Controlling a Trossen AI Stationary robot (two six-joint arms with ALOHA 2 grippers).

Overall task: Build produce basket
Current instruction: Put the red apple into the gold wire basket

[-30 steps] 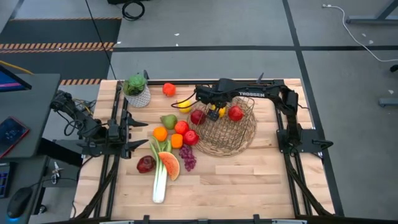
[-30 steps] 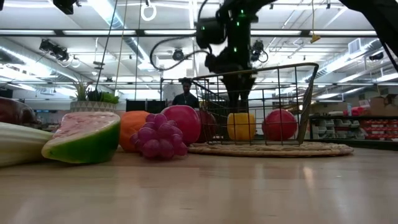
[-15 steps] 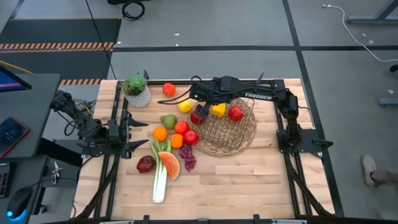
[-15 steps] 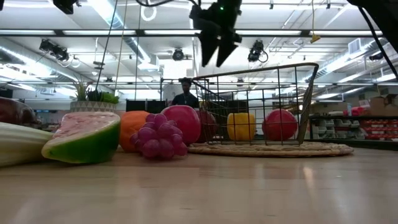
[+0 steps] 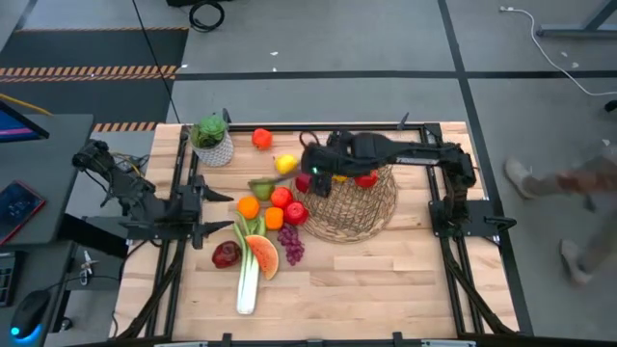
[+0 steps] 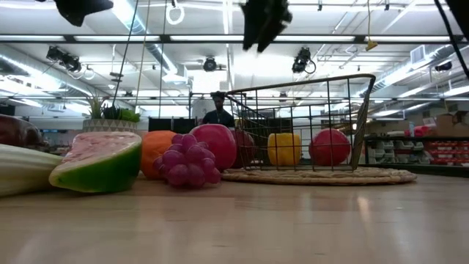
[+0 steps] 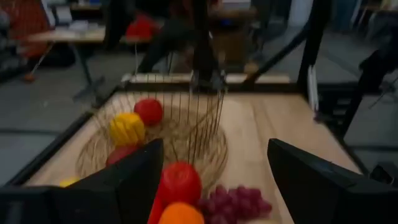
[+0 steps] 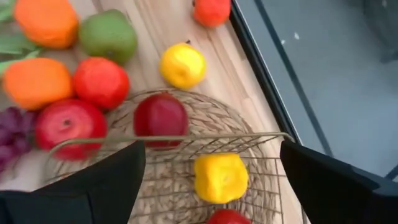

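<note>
The brown wire basket (image 5: pixel 362 207) stands right of the table's middle on a wide woven mat (image 6: pixel 308 176). Inside it lie a yellow pepper (image 8: pixel 217 177) and a red fruit (image 6: pixel 330 147); a dark red apple (image 8: pixel 160 117) lies outside, at its left. My right gripper (image 5: pixel 313 173) hangs open and empty above the basket's left side, and it shows high in the low view (image 6: pixel 264 37). Lemon (image 5: pixel 284 164), pear (image 5: pixel 260 188), oranges, apples, grapes (image 5: pixel 290 243), watermelon slice (image 5: pixel 262 255) and leek (image 5: pixel 249 280) lie on the table left of the basket. My left gripper (image 5: pixel 198 198) waits open at the left edge.
A white netted pot with a green plant (image 5: pixel 212 140) stands at the far left, with an orange-red fruit (image 5: pixel 261 138) beside it. A dark red apple (image 5: pixel 227 254) lies left of the leek. Bare wood lies near the front edge. A person passes beyond the table's right side.
My right gripper has risen out of the basket, from down at the yellow pepper to high above the wire rim. The pepper stays on the basket floor. A person has walked into view on the floor at the right.
</note>
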